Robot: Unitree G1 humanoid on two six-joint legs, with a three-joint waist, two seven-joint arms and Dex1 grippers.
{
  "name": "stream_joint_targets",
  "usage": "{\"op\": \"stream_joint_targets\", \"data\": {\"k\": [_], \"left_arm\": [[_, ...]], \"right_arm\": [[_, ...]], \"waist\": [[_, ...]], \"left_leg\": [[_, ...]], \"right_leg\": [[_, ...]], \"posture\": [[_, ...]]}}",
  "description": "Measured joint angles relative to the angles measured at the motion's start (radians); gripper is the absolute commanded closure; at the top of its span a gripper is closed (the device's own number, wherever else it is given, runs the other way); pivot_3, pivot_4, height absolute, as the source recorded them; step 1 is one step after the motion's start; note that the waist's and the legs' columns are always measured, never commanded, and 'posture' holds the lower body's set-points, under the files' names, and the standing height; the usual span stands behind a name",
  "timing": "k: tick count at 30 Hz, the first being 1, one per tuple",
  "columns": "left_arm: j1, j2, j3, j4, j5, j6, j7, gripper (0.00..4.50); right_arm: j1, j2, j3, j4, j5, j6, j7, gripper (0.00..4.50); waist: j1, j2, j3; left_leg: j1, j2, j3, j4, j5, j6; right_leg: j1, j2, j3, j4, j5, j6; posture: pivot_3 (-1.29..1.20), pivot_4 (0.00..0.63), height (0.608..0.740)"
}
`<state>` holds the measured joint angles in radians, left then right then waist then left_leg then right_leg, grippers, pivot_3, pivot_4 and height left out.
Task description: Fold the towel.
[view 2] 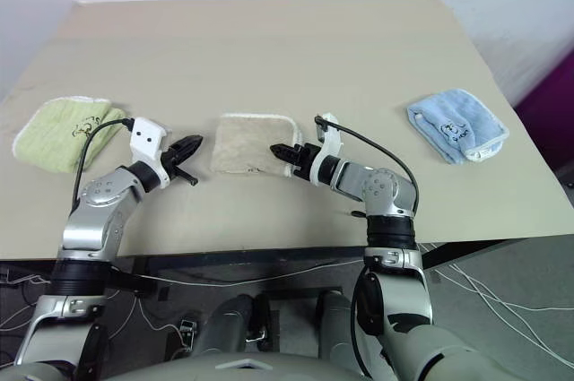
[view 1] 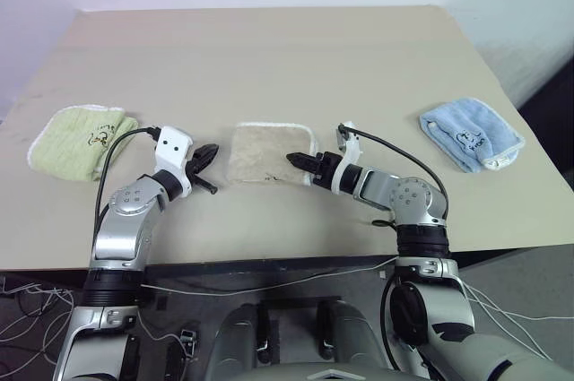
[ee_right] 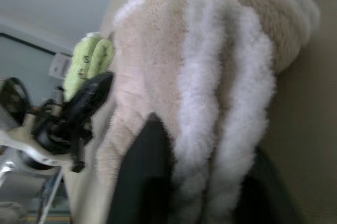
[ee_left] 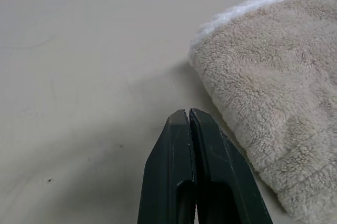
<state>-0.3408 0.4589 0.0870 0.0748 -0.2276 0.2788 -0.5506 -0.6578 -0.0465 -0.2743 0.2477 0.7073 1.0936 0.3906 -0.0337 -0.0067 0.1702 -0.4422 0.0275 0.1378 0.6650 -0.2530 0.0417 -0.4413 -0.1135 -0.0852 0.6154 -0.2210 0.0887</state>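
Observation:
The beige towel [view 1: 269,152] lies folded into a small square at the middle of the table, its white corded edging along the far and right sides. My right gripper [view 1: 296,160] reaches in from the right and is shut on the towel's right edge. In the right wrist view the stacked white-edged layers [ee_right: 221,103] sit between its two dark fingers [ee_right: 142,182]. My left gripper [view 1: 212,153] hovers just left of the towel, shut and holding nothing. Its closed fingertips [ee_left: 188,116] point at the bare table beside the towel's corner [ee_left: 274,92].
A small light-green folded towel [view 1: 81,137] lies at the table's left. At the right lies a small light-blue folded towel [view 1: 471,134]. The tan table [view 1: 269,49] stretches bare behind them, and its front edge runs just under my arms.

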Motion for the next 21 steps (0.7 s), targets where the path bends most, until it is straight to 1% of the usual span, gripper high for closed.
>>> {"op": "stream_joint_targets", "data": {"k": [1,7,10,14,16,19,21], "left_arm": [[0.0,0.0,-0.002,0.0,0.0,0.0,0.0,4.42],[0.0,-0.007,-0.017,0.0,0.0,0.001,-0.001,4.42],[0.0,-0.012,-0.027,-0.001,0.0,0.003,-0.002,4.42],[0.0,-0.014,-0.03,-0.003,0.0,0.004,-0.003,4.42],[0.0,-0.023,-0.036,-0.002,0.0,0.004,-0.007,4.42],[-0.01,-0.038,-0.059,0.003,0.001,0.004,-0.015,4.42],[-0.02,-0.047,-0.071,0.004,0.001,0.003,-0.018,4.42]], "right_arm": [[0.0,0.001,-0.004,-0.004,0.008,0.005,-0.002,4.46],[0.01,-0.003,-0.03,-0.038,0.041,0.014,-0.029,4.46],[0.008,-0.037,-0.078,-0.073,0.064,0.002,-0.053,4.46],[-0.04,-0.171,-0.206,-0.075,0.073,-0.059,-0.111,4.46],[-0.08,-0.271,-0.279,-0.071,0.074,-0.104,-0.139,4.46],[-0.13,-0.404,-0.373,-0.03,0.071,-0.172,-0.175,4.46],[-0.139,-0.46,-0.412,0.008,0.06,-0.21,-0.195,4.46]], "waist": [[0.0,0.0,0.0],[0.002,0.0,0.0],[0.01,0.0,0.0],[0.024,0.001,0.001],[0.025,0.001,0.001],[0.021,0.001,0.001],[0.02,0.001,0.0]], "left_leg": [[0.0,0.0,0.0,0.0,0.0,0.0],[0.0,0.0,0.0,0.0,0.0,0.0],[0.0,-0.001,0.0,0.0,0.0,0.0],[-0.001,-0.002,0.0,0.001,0.0,0.001],[-0.001,-0.003,0.0,0.001,0.0,0.001],[-0.001,-0.002,0.0,0.001,0.0,0.001],[0.0,-0.001,0.0,0.001,0.0,0.001]], "right_leg": [[0.0,0.0,0.0,0.0,0.0,0.0],[0.0,0.0,0.0,0.0,0.0,0.0],[0.0,0.0,0.0,0.0,0.0,0.0],[0.0,-0.002,0.0,0.0,0.0,0.0],[0.0,-0.003,0.0,0.0,0.0,0.0],[0.0,-0.002,0.0,0.0,0.0,0.0],[0.0,-0.001,0.0,0.0,0.0,0.0]], "posture": [[0.0,0.15,0.74],[0.0,0.15,0.74],[0.0,0.15,0.74],[0.0,0.15,0.74],[0.0,0.15,0.74],[0.0,0.15,0.74],[0.0,0.15,0.74]]}}
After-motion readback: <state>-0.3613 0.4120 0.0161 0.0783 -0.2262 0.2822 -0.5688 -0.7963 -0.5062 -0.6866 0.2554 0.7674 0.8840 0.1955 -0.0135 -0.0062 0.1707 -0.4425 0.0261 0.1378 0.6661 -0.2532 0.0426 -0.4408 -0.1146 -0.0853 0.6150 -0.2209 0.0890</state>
